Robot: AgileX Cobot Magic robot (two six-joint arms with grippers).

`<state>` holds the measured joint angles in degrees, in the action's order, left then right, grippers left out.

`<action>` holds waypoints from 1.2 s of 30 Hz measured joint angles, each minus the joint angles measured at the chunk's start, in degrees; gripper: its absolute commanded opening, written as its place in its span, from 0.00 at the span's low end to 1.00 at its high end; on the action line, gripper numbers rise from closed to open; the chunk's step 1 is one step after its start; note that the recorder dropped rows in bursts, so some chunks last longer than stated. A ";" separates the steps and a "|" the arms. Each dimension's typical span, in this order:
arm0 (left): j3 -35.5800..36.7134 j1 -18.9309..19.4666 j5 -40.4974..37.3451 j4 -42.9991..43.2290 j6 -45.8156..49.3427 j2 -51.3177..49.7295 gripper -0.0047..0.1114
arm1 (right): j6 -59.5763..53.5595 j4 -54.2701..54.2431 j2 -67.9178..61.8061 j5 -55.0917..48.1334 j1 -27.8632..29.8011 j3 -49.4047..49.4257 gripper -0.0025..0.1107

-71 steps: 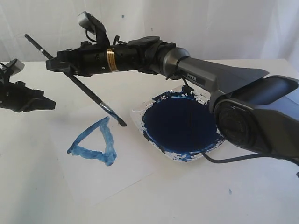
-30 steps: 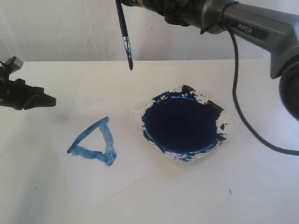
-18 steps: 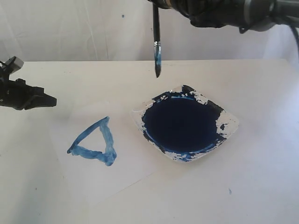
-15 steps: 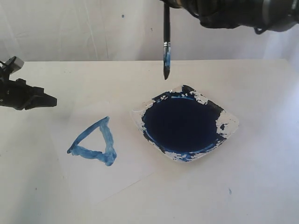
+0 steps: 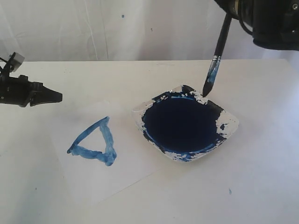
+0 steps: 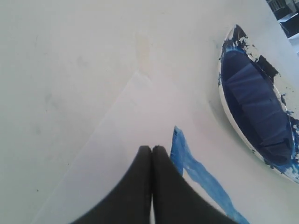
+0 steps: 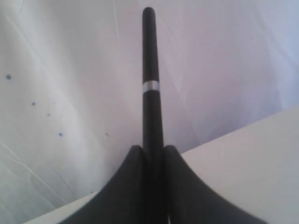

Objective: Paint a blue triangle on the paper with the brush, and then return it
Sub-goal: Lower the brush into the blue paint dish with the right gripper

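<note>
Your right gripper (image 7: 152,151), jaws clamped on the black handle, has swung the brush (image 5: 218,51) away from the paper (image 5: 126,168) and across to the dish (image 5: 230,122). The blue-stained tip now hangs tilted below the jaws, just above the dish's far rim. The blue triangle (image 5: 96,142) lies closed on the sheet, so the painting looks done and only the return remains. Your left gripper (image 6: 152,154), jaws shut on nothing, hovers near the paper's left edge, with the triangle some way from its tips.

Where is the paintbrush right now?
In the exterior view the brush is at upper right, held by the right gripper, tip down by the far rim of the paint dish.
</note>
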<state>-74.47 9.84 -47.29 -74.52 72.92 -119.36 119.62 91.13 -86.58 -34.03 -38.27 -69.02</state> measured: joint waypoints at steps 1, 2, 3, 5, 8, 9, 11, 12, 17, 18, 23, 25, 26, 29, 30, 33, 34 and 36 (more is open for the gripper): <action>0.00 0.00 -0.41 -0.95 0.00 0.00 0.04 | 0.00 -0.72 0.00 -0.83 0.00 0.28 0.02; 0.00 0.00 -0.97 -1.74 0.11 0.00 0.04 | 0.00 -1.42 0.00 -1.28 0.00 0.27 0.02; 0.00 0.00 -1.75 -2.70 0.35 0.00 0.04 | 0.00 -1.70 0.00 -1.85 0.00 0.27 0.02; 0.00 0.00 -2.45 -3.55 0.88 0.00 0.04 | 0.00 -2.77 0.00 -3.27 0.00 0.27 0.02; 0.00 0.00 -2.58 -3.82 1.22 0.00 0.04 | 0.00 -4.35 0.00 -5.86 0.00 0.27 0.02; 0.00 0.00 -2.58 -3.82 1.35 0.00 0.04 | 0.00 -4.50 0.00 -6.31 0.00 0.27 0.02; 0.00 0.00 -2.58 -3.82 1.35 0.00 0.04 | 0.00 -4.62 0.00 -7.18 0.00 0.27 0.02; 0.00 0.00 -2.58 -3.94 1.35 0.00 0.04 | 0.00 -4.62 -0.13 -7.31 0.00 0.27 0.02; 0.00 0.00 -2.58 -4.27 1.44 0.00 0.04 | 0.00 -4.62 -2.65 -7.44 0.24 0.27 0.02; 0.00 0.00 -2.58 -4.27 1.48 0.00 0.04 | 0.00 -4.62 -3.25 -7.30 0.38 0.27 0.02; 0.00 0.00 -2.66 -4.55 2.31 0.00 0.04 | 0.00 -4.79 -6.78 -6.17 2.19 0.27 0.02; 0.00 0.00 -2.66 -4.68 2.55 0.00 0.04 | 0.00 -4.81 -8.19 -5.15 2.84 0.27 0.02; 0.00 0.00 -2.66 -4.78 2.78 0.00 0.04 | 0.00 -4.91 -8.96 -4.67 3.27 0.27 0.02; 0.00 0.00 -2.66 -4.99 3.02 0.00 0.04 | 0.00 -5.41 -11.24 -3.81 4.10 -0.28 0.02; 0.00 0.00 -2.66 -5.12 3.17 0.00 0.04 | 0.00 -5.84 -12.15 -3.28 4.56 -0.59 0.02; 0.00 0.00 -2.66 -5.12 4.16 0.00 0.04 | 0.00 -7.40 -15.01 -2.00 5.24 -1.55 0.02; 0.00 0.00 -2.66 -5.12 4.30 0.00 0.04 | 0.00 -8.06 -16.16 -1.71 5.40 -1.82 0.02; 0.00 0.00 -2.66 -5.12 4.71 0.00 0.04 | 0.00 -8.91 -18.57 -0.70 5.62 -2.53 0.02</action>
<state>-74.47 9.84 -49.96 -79.64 77.63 -119.36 119.62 82.22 -105.15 -34.73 -32.64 -71.55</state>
